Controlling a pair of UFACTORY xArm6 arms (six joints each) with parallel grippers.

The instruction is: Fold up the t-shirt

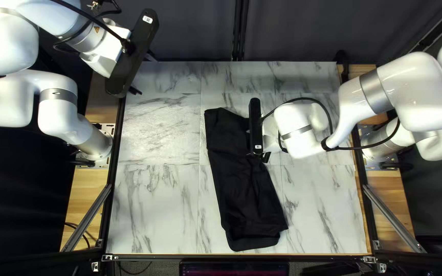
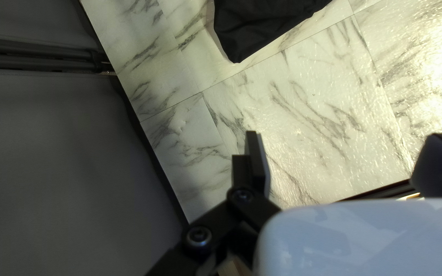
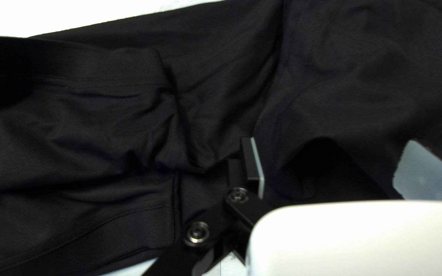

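Observation:
The black t-shirt (image 1: 239, 189) lies as a long, narrow folded strip running from the table's middle toward its near edge. Over the strip's upper right side is my right gripper (image 1: 262, 153). In the right wrist view the right gripper (image 3: 328, 168) stands open, with wrinkled layers of the t-shirt (image 3: 103, 117) beneath and around it. My left gripper (image 1: 136, 71) is raised over the table's far left corner. In the left wrist view the left gripper (image 2: 338, 158) is open over bare table, and one end of the t-shirt (image 2: 262, 25) lies ahead of it.
Marble-patterned table (image 1: 154, 204) shows on both sides of the t-shirt. A dark curtain (image 1: 190, 30) hangs behind the far edge. Metal rails (image 1: 392, 217) run beside the table at left and right. The right arm reaches across the table's right side.

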